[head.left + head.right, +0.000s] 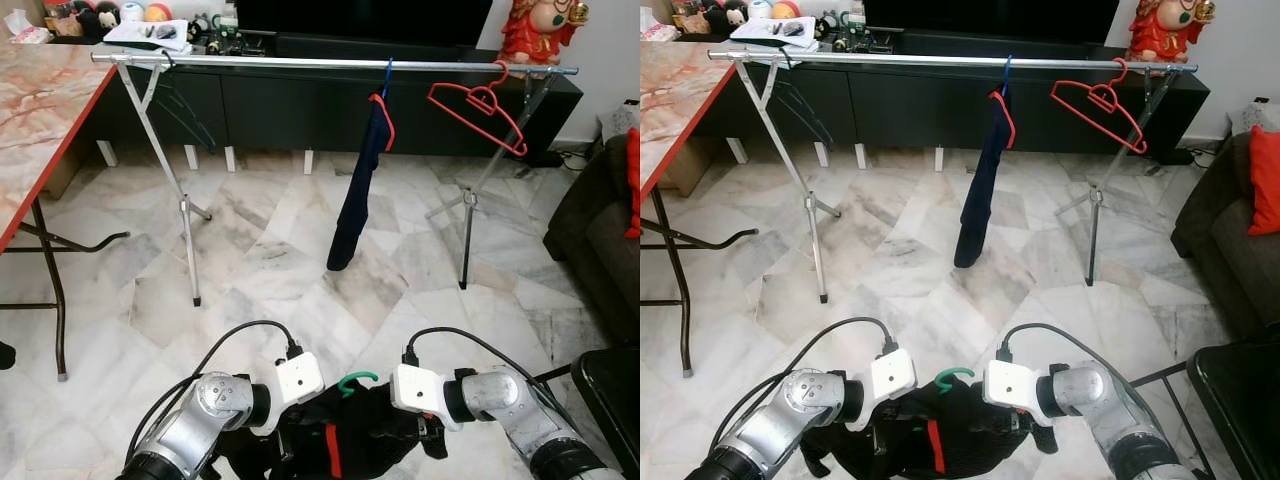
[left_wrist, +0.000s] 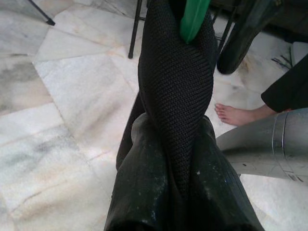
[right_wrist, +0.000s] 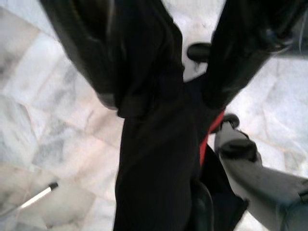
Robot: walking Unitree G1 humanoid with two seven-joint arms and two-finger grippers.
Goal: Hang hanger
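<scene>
I'm holding the black garment [image 1: 350, 435] low at my chest, left gripper [image 2: 168, 159] clamping its fabric and right gripper [image 3: 144, 91] open around it, green hanger hook [image 1: 356, 381] poking up between them, and the rail [image 1: 300, 63] is waiting well ahead and above.

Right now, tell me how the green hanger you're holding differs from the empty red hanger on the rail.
The green hanger carries a black garment; the red hanger is bare. The green one is held low by the left pincer; the red one hangs on the rail. Both have hooks.
</scene>
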